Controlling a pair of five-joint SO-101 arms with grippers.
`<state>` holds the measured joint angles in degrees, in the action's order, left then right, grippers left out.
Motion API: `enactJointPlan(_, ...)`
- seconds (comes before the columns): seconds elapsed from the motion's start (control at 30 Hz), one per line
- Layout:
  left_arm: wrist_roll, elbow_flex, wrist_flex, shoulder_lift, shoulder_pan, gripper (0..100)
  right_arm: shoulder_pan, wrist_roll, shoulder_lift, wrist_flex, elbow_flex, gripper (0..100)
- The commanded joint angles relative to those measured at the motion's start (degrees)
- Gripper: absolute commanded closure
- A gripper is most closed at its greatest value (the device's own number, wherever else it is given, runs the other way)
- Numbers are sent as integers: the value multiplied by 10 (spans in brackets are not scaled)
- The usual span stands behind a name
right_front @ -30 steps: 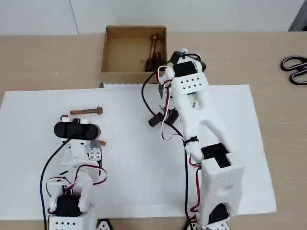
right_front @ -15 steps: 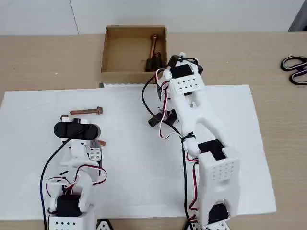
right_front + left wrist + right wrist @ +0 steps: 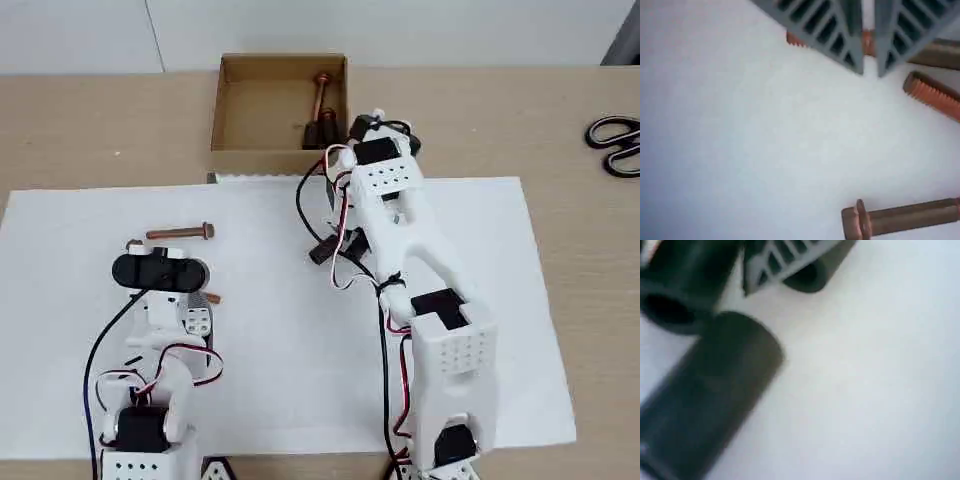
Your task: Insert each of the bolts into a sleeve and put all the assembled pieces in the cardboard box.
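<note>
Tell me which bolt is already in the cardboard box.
The bolt along a side wall of the cardboard box, its end in a dark sleeve. The others, like the loose bolt, lie bare on the white paper.

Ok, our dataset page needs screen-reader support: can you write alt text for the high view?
Two white robot arms sit over a white paper sheet on a wooden table: the right arm extends to a cardboard box holding a sleeved copper bolt, the left arm is folded beside a loose bolt. Scissors lie at the table's edge.
</note>
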<state>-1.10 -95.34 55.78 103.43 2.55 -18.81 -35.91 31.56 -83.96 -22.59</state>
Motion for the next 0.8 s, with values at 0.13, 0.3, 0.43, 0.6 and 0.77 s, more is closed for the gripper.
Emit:
enactJointPlan(0.13, -4, 3, -9, 6, 3, 994, 1, -6, -4, -2, -19, 978)
enactJointPlan(0.3, -4, 3, -9, 6, 3, 994, 1, -5, -4, -2, -19, 972)
enactJointPlan(0.43, -4, 3, -9, 6, 3, 994, 0, -2, 17, -22, -20, 971)
enactJointPlan(0.6, -4, 3, -9, 6, 3, 994, 0, -5, 52, -58, -22, 890)
enactJointPlan(0.77, -4, 3, -9, 6, 3, 994, -1, -4, 53, -55, -23, 909)
